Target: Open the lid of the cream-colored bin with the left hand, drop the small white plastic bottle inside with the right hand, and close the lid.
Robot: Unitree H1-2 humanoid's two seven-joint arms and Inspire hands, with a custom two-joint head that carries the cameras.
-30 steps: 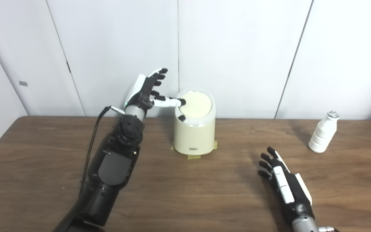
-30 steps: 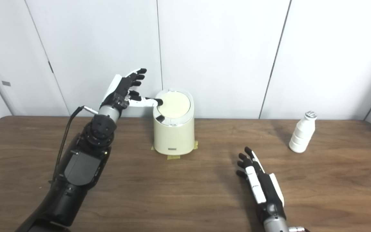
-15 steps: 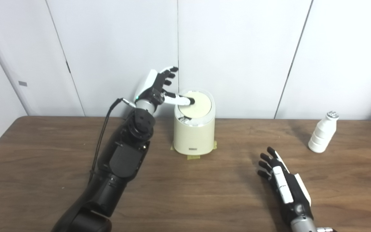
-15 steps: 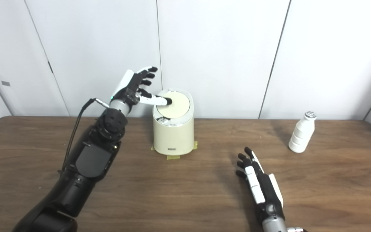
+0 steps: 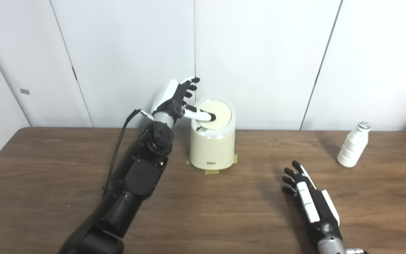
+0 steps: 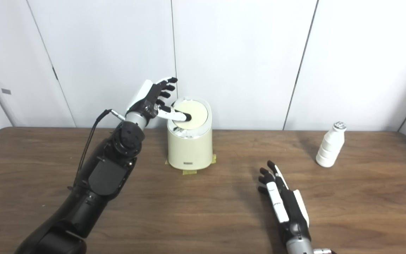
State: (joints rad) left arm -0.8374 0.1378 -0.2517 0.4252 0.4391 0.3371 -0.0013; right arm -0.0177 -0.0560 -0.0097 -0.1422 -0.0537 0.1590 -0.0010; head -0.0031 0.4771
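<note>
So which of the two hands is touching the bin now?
The left hand: its thumb presses on the lid of the bin. The right hand lies open on the table, away from it.

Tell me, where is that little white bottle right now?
The small white bottle stands upright on the table at the far right, near the wall, beyond the right hand and well apart from the cream bin.

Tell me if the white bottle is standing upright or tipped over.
Upright. The white bottle stands on its base on the table, cap on top, apart from the right hand.
</note>
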